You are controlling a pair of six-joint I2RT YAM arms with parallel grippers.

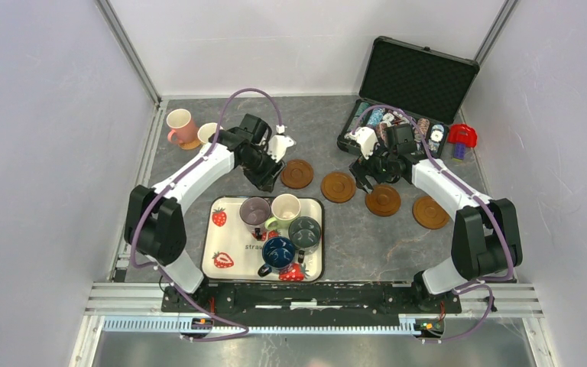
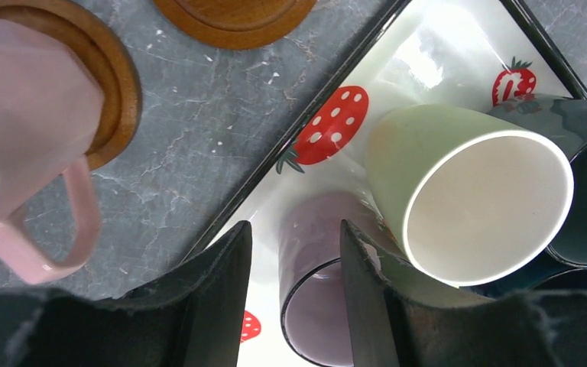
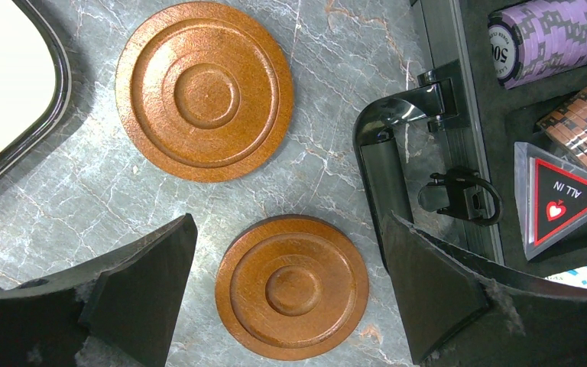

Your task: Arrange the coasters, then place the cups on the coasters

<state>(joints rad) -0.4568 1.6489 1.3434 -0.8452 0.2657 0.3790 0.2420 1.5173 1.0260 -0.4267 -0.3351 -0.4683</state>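
Hovering left gripper [image 2: 294, 229] over the mauve cup [image 2: 311, 264] at the middle of the strawberry tray's far edge. Holding jaws part-way apart, straddling the cup's wall. Seeing a gap beside the left finger [image 2: 222, 298], so gripping nothing yet. Hanging right gripper [image 3: 289, 225] fully spread above a coaster [image 3: 292, 287] on the table [image 3: 84, 191], clasping nothing.

Risking a clash:
- Reading the cream cup [image 2: 474, 199] as just beside the mauve one, possibly touching.
- Lining the other finger up with that tight spot.
- Clipping the cream rim likely tipping it into the grey-green cup [image 2: 573, 130], or dragging both along.
- Pinching off-centre risking the mauve cup twisting loose on lift.
- Swinging out low risking a knock to the pink cup [image 2: 23, 115] parked on its coaster [image 2: 118, 84].

Seeing the mauve cup upright, mouth pointing up, long axis vertical. Not making out its handle direction.
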